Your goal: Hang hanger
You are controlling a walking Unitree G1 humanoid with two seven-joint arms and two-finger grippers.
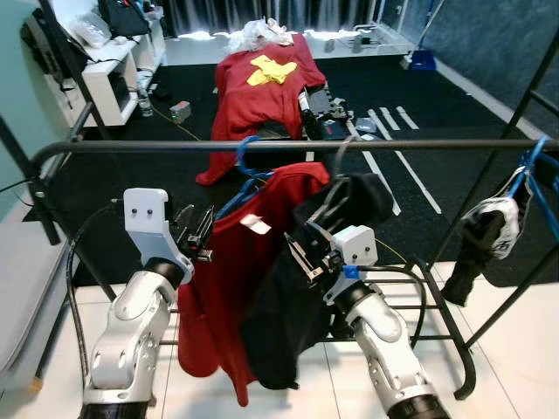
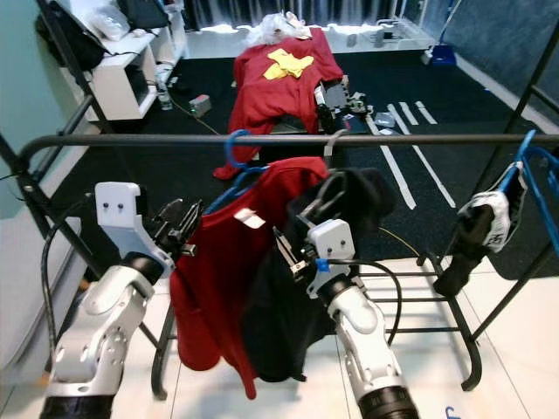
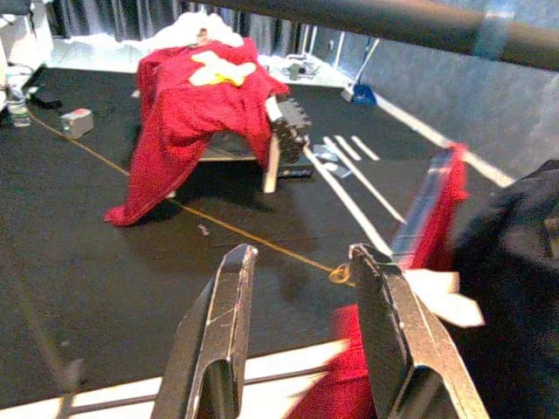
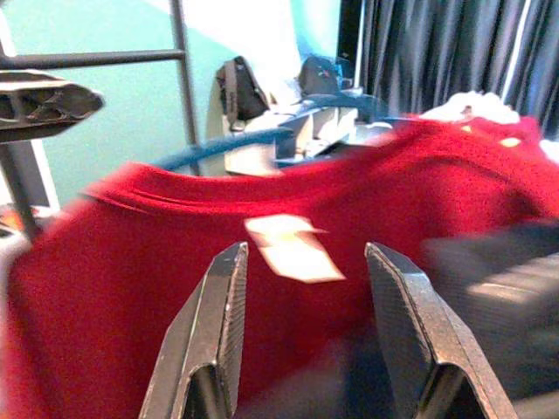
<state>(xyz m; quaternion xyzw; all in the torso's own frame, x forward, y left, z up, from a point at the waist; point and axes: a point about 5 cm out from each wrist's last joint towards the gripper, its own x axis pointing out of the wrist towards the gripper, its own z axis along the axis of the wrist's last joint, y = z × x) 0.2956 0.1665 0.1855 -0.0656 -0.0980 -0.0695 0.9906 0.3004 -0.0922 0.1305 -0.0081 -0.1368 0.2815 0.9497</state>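
Note:
A red shirt hangs on a blue hanger whose hook is over the black rack rail. Beside it, to the right, a black garment hangs from a grey hanger on the same rail. My left gripper is open just left of the red shirt, with nothing between its fingers. My right gripper is open at the front of the black garment, and its fingers point at the red shirt's collar label.
Another blue hanger with a black and white garment hangs at the rail's right end. The rack's lower frame stands on white tiles. Beyond lie a black carpet, a red-draped object and a white shelf.

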